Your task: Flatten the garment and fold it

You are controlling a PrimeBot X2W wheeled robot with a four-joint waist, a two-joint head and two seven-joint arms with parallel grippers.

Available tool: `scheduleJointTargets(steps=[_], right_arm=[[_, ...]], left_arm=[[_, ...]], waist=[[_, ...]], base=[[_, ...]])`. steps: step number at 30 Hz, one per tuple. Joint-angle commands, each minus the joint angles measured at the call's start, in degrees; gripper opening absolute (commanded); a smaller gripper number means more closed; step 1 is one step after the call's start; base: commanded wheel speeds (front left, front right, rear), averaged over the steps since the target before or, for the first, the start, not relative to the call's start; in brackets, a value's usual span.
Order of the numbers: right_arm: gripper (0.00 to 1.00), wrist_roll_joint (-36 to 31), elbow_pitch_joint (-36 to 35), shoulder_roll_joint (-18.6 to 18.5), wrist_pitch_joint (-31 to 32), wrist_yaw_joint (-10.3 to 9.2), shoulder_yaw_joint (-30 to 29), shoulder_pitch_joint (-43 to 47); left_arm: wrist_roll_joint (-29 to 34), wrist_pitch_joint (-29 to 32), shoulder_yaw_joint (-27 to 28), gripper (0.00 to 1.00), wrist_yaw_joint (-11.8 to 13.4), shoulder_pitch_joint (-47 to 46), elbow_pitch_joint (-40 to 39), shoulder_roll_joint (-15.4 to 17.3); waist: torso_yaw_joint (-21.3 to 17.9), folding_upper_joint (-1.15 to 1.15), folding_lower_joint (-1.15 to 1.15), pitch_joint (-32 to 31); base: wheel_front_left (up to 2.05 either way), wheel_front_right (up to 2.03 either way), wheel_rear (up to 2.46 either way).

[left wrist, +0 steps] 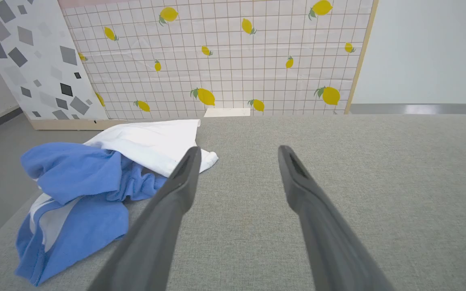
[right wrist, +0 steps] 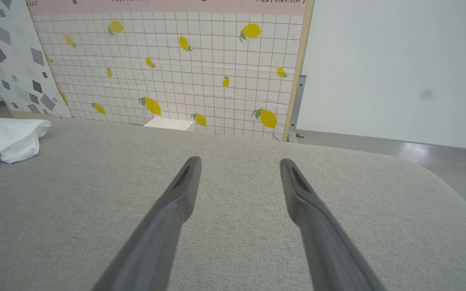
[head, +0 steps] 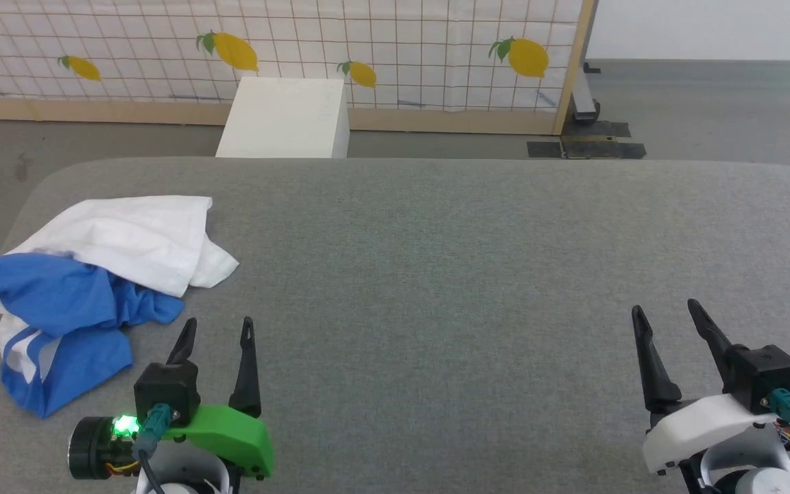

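The garment (head: 100, 267) lies crumpled at the left end of the grey padded table (head: 436, 261), white cloth on top and behind, blue sleeves bunched in front. My left gripper (head: 219, 324) stands open just right of the blue part, apart from it, with nothing between its fingers. In the left wrist view the garment (left wrist: 95, 178) sits left of the open left gripper (left wrist: 239, 150). My right gripper (head: 666, 307) is open over bare table at the lower right. In the right wrist view the open right gripper (right wrist: 239, 161) points across the table, with the garment (right wrist: 8, 139) at the far left.
A white box (head: 285, 118) stands on the floor behind the table's far edge. Behind it runs a lemon-print grid panel (head: 367, 48) with a wooden base. The table's left edge lies right beside the garment.
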Motion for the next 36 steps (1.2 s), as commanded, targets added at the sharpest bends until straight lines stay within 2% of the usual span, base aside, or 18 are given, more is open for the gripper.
scheduleJointTargets(steps=[1, 36], right_arm=[[1.0, 0.44, 0.2, 0.03, -0.66, -0.02, -0.37, 0.43], [1.0, 0.82, 1.54, 0.07, -4.8, -0.05, 0.64, 1.41]], left_arm=[[-0.37, -0.62, -0.18, 1.0, 0.45, 0.55, -0.02, -0.07], [-2.38, -4.74, -1.84, 1.0, 2.32, 2.6, 0.47, -0.16]], waist=[[0.56, 0.0, 0.0, -0.06], [13.47, 0.0, 0.0, -0.62]], base=[[0.0, 0.0, 0.0], [0.0, 0.0, 0.0]])
